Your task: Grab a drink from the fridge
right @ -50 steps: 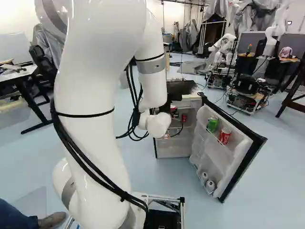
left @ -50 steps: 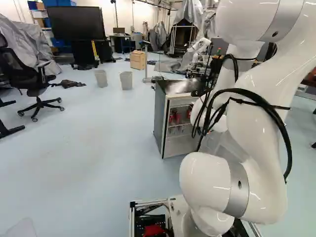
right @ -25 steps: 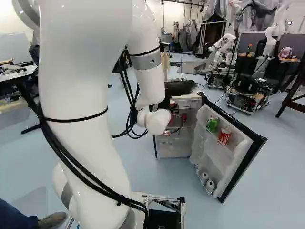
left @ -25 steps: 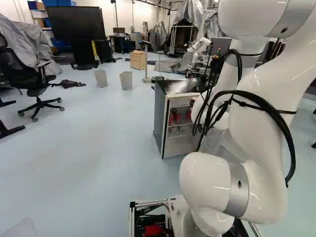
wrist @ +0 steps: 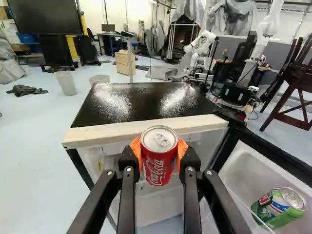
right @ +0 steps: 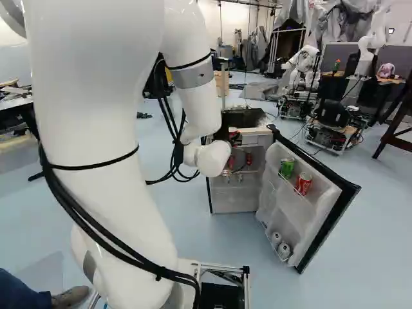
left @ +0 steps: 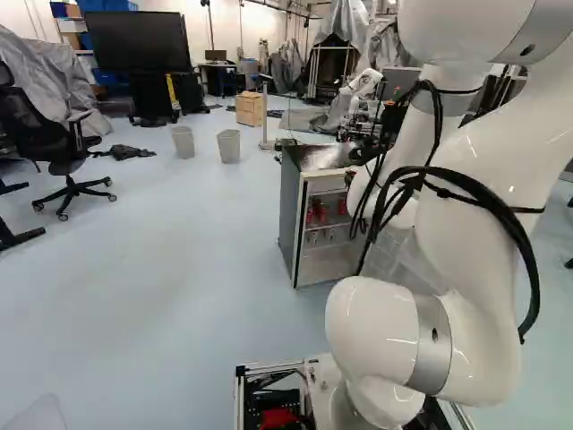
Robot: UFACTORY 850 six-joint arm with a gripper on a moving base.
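Mostly behind my wrist in the right base view, the black gripper (right: 223, 133) shows beside the fridge top. In the wrist view my gripper (wrist: 159, 155) is shut on a red can (wrist: 157, 163), upright between both orange pads. This can is just ahead of the front edge of the open fridge (wrist: 146, 127). The fridge door (right: 325, 225) stands wide open, with a green can (right: 286, 167) and another red can (right: 303, 184) on its upper shelf. Inside the fridge, red cans (left: 317, 214) stand on a shelf.
Pale cans (right: 283, 250) lie low in the door. Beyond the fridge stand two bins (left: 228, 146), a wooden cabinet (left: 250, 109) and another robot (right: 301, 63). An office chair (left: 61, 143) is at the left of the left base view. A person's shoe (right: 71, 297) shows beside the base.
The arm has risen slightly and its upper links have swung back, and the held red can has gone up with the gripper. Base, fridge and door have stayed put.
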